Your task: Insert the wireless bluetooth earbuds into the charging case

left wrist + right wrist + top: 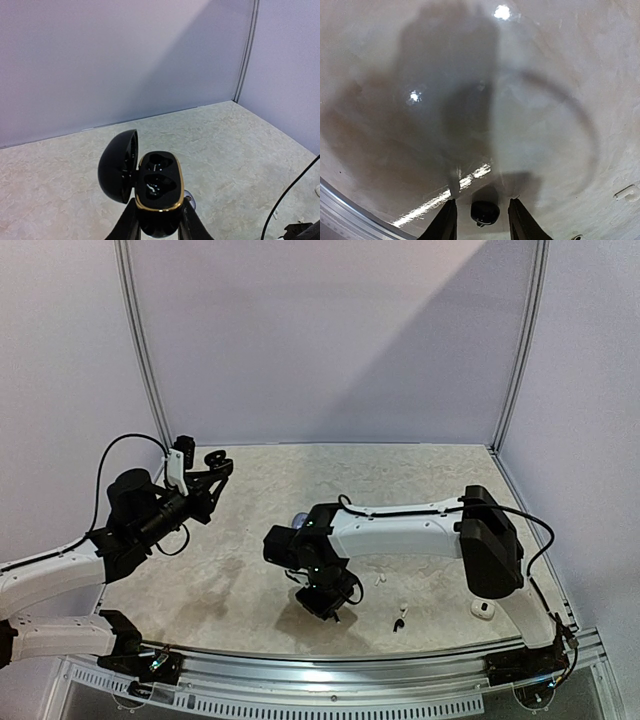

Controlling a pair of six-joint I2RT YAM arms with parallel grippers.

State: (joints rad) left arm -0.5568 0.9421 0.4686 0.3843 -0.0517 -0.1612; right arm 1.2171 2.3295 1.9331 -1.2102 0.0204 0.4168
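Observation:
My left gripper (212, 472) is raised at the left and shut on an open black charging case with a gold rim (159, 187). Its lid (119, 165) hangs open to the left and both sockets look empty. My left gripper (159, 220) holds the case by its lower body. My right gripper (326, 601) points down at the table near the front middle. In the right wrist view it is open (481, 222), with a small black earbud (485, 212) lying on the table between its fingers, touching neither.
Two white earbuds (380, 580) (402, 608) and a black one (398, 624) lie right of my right gripper. A small white case (483, 609) sits at the front right. A bluish rounded thing (300, 519) lies behind the right wrist. The table's front rail (350, 660) is close.

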